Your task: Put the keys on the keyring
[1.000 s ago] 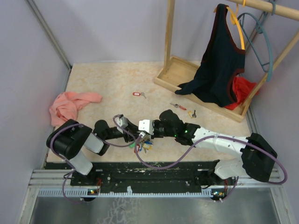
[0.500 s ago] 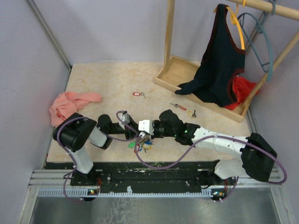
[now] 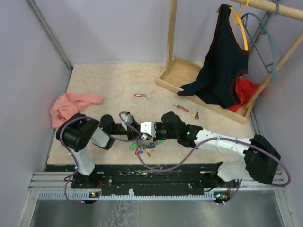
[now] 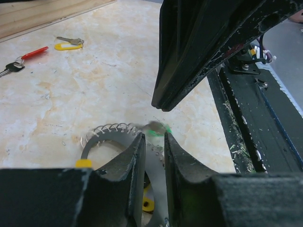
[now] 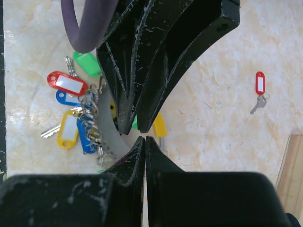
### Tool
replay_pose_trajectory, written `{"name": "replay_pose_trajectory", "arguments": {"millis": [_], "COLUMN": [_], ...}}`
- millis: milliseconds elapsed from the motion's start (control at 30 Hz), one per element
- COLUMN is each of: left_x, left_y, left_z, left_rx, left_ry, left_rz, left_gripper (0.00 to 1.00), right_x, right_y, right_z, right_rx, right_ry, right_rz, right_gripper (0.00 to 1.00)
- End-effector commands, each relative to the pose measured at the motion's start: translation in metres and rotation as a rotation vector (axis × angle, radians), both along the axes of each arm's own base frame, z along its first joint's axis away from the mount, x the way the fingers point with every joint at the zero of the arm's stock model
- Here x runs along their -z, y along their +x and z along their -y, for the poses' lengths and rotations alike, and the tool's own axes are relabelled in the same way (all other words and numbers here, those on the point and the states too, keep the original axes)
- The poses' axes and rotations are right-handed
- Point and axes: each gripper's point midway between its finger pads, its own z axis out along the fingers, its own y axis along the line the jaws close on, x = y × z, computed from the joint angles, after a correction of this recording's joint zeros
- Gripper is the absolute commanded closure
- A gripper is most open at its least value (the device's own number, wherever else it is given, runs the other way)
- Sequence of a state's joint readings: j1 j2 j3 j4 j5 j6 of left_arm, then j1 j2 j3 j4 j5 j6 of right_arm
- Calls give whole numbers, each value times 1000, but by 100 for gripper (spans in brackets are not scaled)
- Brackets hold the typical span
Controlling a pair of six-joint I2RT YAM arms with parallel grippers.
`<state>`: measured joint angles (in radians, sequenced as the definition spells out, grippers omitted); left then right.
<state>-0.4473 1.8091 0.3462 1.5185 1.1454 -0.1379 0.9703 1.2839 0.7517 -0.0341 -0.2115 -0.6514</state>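
1. The left gripper (image 4: 154, 137) has hardly moved. It still sits above the keyring (image 5: 94, 113), meeting the right gripper (image 5: 145, 139) there.
2. The left gripper's jaws stand only a narrow gap apart, with the keyring's grey band lying on the table below them. They are not pinching it yet.
3. The right gripper's fingers are pressed fully together just above the band. We cannot tell whether they are pinching anything thin.
4. The keyring lies on the table well away from the rack base, toward the arm bases. Its bunch of red, blue, yellow and green tags fans out on the side away from the rack base. The bunch has shifted slightly.
5. Three keys lie loose and have not moved:
   - A red-tagged key (image 3: 138, 95) rests alone some way left of the rack base.
   - A red-and-black key (image 3: 179, 107) rests just in front of the rack base.
   - A yellow-tagged key (image 3: 194, 114) lies beside the red-and-black key.
6. We judge that both arms are now busy above the ring. Neither gripper carries a loose key, so threading the three remaining keys is not yet done.
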Motion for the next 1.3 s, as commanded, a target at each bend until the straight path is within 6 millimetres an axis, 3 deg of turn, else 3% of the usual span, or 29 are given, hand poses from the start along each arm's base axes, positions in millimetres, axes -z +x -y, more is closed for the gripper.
{"name": "replay_pose_trajectory", "arguments": {"millis": [0,167,367,567,767,1033,1267], "left_x": [-36,-34,-31,-26,-28,-29,-29], "left_y": [3,5,3,2,1,1,3], "left_z": [6,8,5,1,-3,-6,-6], "left_rx": [29,31,2,-41,-81,-120,-135], "left_ry": [-113,-113,-108,-100,-102,-102,-102], "left_rz": [241,238,234,210,215,225,229], "left_gripper": [72,71,70,70,69,69,69], "right_x": [-30,-28,-6,24,39,78,93], "right_y": [4,4,9,-17,-33,-31,-25], "right_z": [-15,-13,12,38,42,52,52], "right_rx": [-22,-10,231,445,547,740,815], "right_ry": [80,75,45,22,59,-72,-120], "right_rz": [37,20,-123,-397,-558,-578,-522], "right_gripper": [100,100,100,80,70,56,52]}}
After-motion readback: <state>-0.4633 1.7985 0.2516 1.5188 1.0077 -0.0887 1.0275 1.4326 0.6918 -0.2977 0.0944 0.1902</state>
